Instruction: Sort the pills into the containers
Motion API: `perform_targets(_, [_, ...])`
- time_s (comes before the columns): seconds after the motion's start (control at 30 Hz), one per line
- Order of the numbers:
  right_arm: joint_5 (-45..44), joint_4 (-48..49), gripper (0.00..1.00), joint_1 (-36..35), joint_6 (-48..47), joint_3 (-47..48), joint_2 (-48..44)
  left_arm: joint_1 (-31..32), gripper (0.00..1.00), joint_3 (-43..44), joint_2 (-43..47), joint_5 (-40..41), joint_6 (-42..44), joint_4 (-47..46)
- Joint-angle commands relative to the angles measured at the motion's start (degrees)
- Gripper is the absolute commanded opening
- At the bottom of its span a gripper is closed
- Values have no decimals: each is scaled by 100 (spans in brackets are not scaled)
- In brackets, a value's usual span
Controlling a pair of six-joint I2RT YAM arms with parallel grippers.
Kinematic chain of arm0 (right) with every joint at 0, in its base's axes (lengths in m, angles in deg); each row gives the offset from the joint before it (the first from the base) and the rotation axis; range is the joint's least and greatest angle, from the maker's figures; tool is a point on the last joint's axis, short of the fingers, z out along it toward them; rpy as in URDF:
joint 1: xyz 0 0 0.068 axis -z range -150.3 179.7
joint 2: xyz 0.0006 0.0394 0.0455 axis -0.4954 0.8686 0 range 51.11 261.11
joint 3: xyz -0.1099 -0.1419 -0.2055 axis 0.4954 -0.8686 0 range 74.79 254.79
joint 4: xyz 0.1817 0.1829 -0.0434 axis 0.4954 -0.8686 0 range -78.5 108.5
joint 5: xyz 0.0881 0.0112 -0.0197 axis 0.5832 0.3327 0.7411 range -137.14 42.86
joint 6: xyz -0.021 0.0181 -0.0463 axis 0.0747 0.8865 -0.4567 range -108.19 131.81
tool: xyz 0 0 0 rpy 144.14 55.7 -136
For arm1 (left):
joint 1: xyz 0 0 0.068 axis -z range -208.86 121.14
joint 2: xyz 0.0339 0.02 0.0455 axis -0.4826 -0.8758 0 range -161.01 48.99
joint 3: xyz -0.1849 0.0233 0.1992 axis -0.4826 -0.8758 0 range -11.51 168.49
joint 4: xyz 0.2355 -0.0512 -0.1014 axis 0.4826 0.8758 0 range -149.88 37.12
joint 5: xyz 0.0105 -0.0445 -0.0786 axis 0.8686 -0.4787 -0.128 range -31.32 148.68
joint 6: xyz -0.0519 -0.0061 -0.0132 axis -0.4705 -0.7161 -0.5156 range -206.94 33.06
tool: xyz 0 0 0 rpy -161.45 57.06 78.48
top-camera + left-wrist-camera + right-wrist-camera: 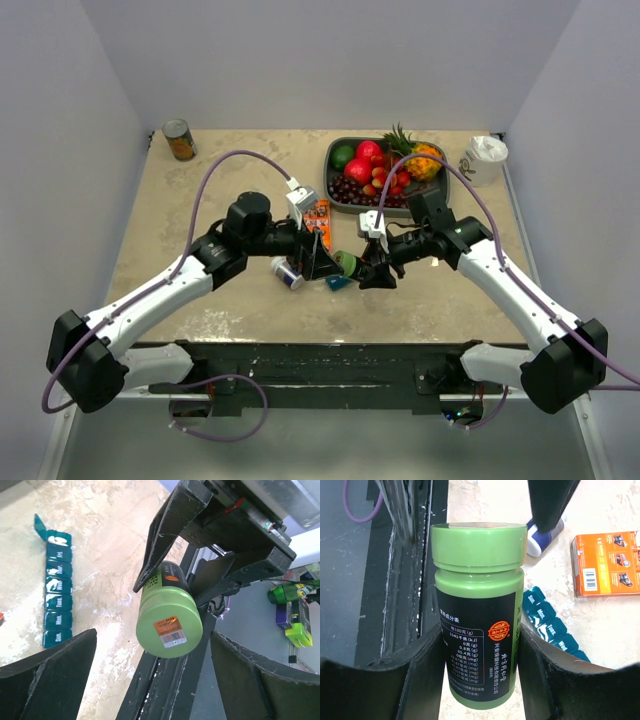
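My right gripper (477, 652) is shut on a green pill bottle (477, 620) with a black label, holding it by the body above the table. The green cap is on. The bottle's cap end (170, 625) points at my left gripper (154, 645), which stands wide open on either side of it without touching. The containers (57, 595) are a teal strip of day-labelled compartments lying flat on the table, with the end lid raised; the same strip (552, 622) lies just beyond the bottle. No loose pills are in view. From above, both grippers meet over the bottle (350, 264).
An orange box (318, 215) and a small white-and-blue bottle (287, 272) lie close to the left gripper. A grey fruit tray (335, 190) stands at the back, a white cup (485, 158) at the back right, a can (180, 140) at the back left.
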Motion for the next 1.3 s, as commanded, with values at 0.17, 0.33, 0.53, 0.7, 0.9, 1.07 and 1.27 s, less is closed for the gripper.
perform_targets(0.17, [277, 136, 4, 22, -81, -7, -180, -358, 99, -96, 695, 230, 100, 375])
perform_targets(0.33, [225, 118, 4, 31, -116, 11, -180, -586, 99, -139, 942, 248, 82, 499])
perform_targets(0.53, [49, 92, 4, 31, -195, 81, -136, -771, 99, -464, 1110, 46, -532, -151])
perform_targets(0.7, [-223, 179, 4, 22, -151, 134, -92, -762, 95, -702, 732, -139, -1278, -880])
perform_targets(0.9, [-399, 302, 4, 13, -28, 143, -13, -499, 88, -650, 451, -78, -1710, -1373])
perform_targets(1.07, [-400, 355, 4, 13, 33, 134, 14, -244, 87, -430, 239, 309, -1702, -1066])
perform_targets(1.27, [-426, 382, 4, 13, 86, 143, 58, -51, 82, -280, 28, 458, -1658, -899])
